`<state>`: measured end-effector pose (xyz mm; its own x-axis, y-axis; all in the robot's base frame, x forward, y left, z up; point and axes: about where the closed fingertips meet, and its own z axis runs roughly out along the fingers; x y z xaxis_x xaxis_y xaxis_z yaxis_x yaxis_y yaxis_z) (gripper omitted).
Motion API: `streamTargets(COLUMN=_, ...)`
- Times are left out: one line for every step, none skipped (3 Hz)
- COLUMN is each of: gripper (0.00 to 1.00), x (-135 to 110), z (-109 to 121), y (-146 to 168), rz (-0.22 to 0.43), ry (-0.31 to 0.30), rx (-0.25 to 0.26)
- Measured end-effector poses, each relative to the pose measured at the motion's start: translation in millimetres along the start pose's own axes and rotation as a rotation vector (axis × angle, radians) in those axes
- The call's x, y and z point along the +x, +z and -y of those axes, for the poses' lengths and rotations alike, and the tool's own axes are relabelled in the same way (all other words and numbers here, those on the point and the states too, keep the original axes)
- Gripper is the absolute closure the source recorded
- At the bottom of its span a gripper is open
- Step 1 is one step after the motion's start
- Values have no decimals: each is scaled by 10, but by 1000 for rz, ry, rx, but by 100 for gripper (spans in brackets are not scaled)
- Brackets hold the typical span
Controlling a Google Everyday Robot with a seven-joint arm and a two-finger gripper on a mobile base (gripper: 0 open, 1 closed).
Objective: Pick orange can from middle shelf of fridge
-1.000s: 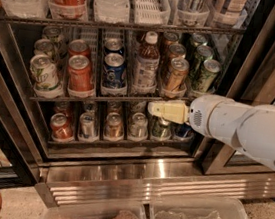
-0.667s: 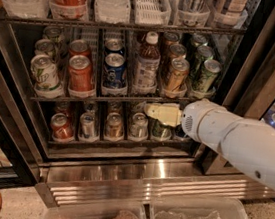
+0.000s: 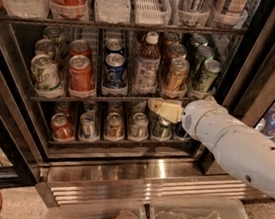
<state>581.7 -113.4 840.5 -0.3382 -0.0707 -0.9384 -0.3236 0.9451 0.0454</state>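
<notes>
A robot's pale-yellow gripper (image 3: 163, 110) hangs at the front edge of the dark wire middle shelf (image 3: 96, 97) of a dark-framed commercial fridge (image 3: 133, 176) with a ribbed stainless base. It sits directly at six o'clock of the amber-bodied, silver-topped orange can (image 3: 175, 76) it has been sent to fetch. Over the past second the gripper itself has barely shifted, while the thick white arm (image 3: 233, 144) behind it has dropped and now slants in from four o'clock of the frame. That reads as a re-aiming of the approach rather than progress toward the grasp, and the gripper would have to rise toward twelve o'clock to reach the can's body. Whether the gripper is open or closed cannot be told. The orange can stands upright and untouched at the front of its white plastic lane, close above the gripper but apart from it. Two like cans queue behind it toward twelve o'clock, with a white-capped brown bottle (image 3: 147, 65) at its nine o'clock and a green can (image 3: 206, 75) at its three o'clock. Its body shows a bronze sheen, the label indistinct.
</notes>
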Motion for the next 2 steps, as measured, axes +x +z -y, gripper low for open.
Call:
streamTargets(gripper=0, x=22, z=-12, y=31, rz=-2, ry=-15, rx=0)
streamTargets(gripper=0, x=0, z=-13, y=90, rz=7, ry=-36, rx=9)
